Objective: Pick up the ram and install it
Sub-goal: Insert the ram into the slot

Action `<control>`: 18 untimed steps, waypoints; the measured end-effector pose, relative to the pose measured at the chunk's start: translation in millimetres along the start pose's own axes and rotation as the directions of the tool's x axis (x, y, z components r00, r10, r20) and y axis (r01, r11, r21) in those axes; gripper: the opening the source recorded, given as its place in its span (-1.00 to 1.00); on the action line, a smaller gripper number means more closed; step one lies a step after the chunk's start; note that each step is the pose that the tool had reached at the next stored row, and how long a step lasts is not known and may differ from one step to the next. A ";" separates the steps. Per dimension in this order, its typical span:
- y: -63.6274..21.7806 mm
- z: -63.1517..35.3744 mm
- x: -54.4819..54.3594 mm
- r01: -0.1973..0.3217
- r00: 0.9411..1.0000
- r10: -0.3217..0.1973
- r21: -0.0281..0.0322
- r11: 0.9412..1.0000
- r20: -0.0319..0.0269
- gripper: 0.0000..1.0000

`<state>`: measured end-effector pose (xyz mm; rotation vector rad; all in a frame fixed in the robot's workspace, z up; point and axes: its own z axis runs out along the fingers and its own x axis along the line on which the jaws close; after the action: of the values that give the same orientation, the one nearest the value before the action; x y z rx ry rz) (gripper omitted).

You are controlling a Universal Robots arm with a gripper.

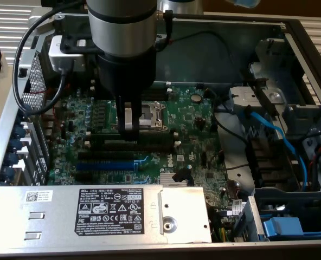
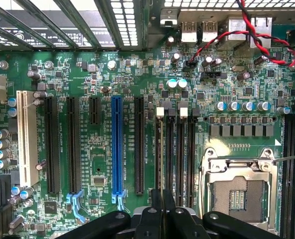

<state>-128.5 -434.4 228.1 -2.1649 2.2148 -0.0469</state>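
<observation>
Ram [image 1: 110, 141]: one long, narrow stick. In the exterior view it shows as a thin dark-green strip running out from my jaws towards both that view's left and right. It lies level and in line with the black slots [image 1: 149, 143], directly over them at the near side of the processor socket [image 1: 149, 115]. Its broad side faces the camera there, but I cannot tell whether its lower edge is already touching a slot.

Gripper [image 1: 129, 130]: mine, pointing straight down at the motherboard [image 1: 196, 116]. The jaws are drawn nearly together and pinch the ram across its thickness, about midway along its length. In the wrist view the gripper [image 2: 162, 199] has its two black tips close together, lined up over the group of black slots [image 2: 180, 149] with white end clips [image 2: 160, 112]. The ram itself is hard to separate from the dark slot beneath it in that view.

Nearby board items:
- Blue slot [image 2: 117, 144], well to one side of the jaws, with more long black slots either side.
- White slot [image 2: 24, 134] near the board's edge.
- Open processor socket [image 2: 239, 191] with metal frame, just beside the black slots.
- Red-and-black twisted wires [image 2: 267, 37] over the rear ports.

Housing: grey computer case [image 1: 307, 49], lid off, with a labelled metal power supply [image 1: 52, 208] at the front of the exterior view.
</observation>
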 end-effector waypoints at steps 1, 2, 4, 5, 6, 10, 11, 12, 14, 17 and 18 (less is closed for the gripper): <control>0.0 0.0 0.0 0.000 1.000 0.000 0.000 1.000 0.000 -0.76; 0.0 0.0 0.0 0.000 1.000 0.000 0.000 1.000 0.000 -0.76; 0.0 0.0 0.0 0.000 1.000 0.000 0.000 1.000 0.000 -0.73; 0.0 0.0 0.0 0.000 1.000 0.000 0.000 1.000 0.000 -0.73; 0.0 0.0 0.0 0.000 1.000 0.000 0.000 1.000 0.000 -0.73; 0.0 0.0 0.0 0.000 1.000 0.000 0.000 1.000 0.000 -0.59; 0.0 0.0 0.0 0.000 1.000 0.000 0.000 1.000 0.000 -0.59; 0.0 0.0 0.0 0.000 1.000 0.000 0.000 1.000 0.000 -0.59; 0.0 0.0 0.0 0.000 1.000 0.000 0.000 1.000 0.000 -0.59; 0.0 -0.7 0.0 0.000 1.000 0.000 0.000 1.000 0.000 -0.59; -0.1 -1.9 0.0 0.000 1.000 0.000 0.000 1.000 0.000 -0.59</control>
<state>-128.5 -434.4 230.0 -2.1649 2.2149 -0.0469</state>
